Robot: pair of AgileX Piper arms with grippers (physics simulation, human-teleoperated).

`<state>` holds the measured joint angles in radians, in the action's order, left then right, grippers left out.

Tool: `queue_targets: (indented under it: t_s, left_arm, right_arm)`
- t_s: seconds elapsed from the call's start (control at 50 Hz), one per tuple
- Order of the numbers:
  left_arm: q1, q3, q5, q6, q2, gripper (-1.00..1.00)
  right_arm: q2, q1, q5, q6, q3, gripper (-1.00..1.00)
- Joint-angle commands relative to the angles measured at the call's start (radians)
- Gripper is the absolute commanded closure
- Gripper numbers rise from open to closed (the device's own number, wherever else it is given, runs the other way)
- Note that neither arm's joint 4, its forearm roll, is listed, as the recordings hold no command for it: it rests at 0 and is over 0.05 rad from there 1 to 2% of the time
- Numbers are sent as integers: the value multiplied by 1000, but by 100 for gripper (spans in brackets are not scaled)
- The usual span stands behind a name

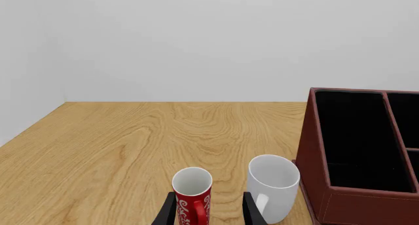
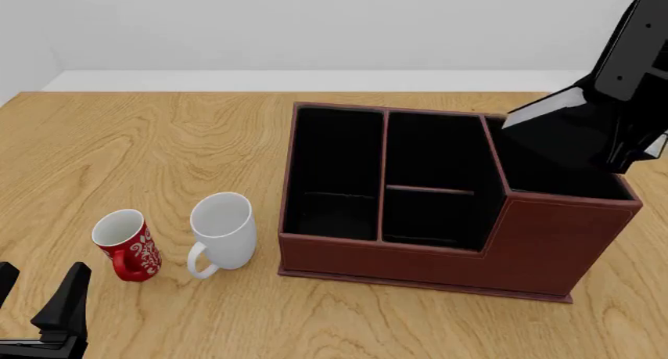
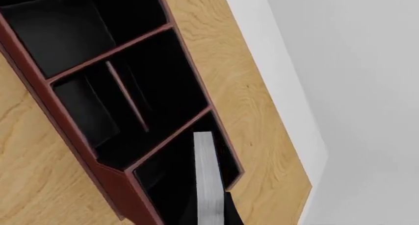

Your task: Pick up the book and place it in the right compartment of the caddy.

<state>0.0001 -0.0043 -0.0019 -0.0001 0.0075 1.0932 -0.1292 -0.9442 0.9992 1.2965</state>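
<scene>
Wood-grain table (image 2: 156,140), boxy leather-look caddy (image 2: 543,249), matte book (image 2: 558,136).

A small red mug (image 2: 127,245) with white lettering stands upright on the light wooden worktop (image 2: 156,140), its white inside showing and its handle turned toward the near edge. Just beside it, on its right and not touching, stands a taller plain white mug (image 2: 224,231), also upright, handle facing the near edge.
</scene>
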Motion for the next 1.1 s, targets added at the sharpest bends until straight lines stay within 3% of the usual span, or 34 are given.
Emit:
queue_targets:
  t_s: [0.02,1.1]
  left_arm:
    - [0,0,0,1,0,-100]
    - [0,0,0,0,0,-100]
  right_arm:
    - [0,19,28,-30,-20,100]
    - [45,51,72,-72,-81,100]
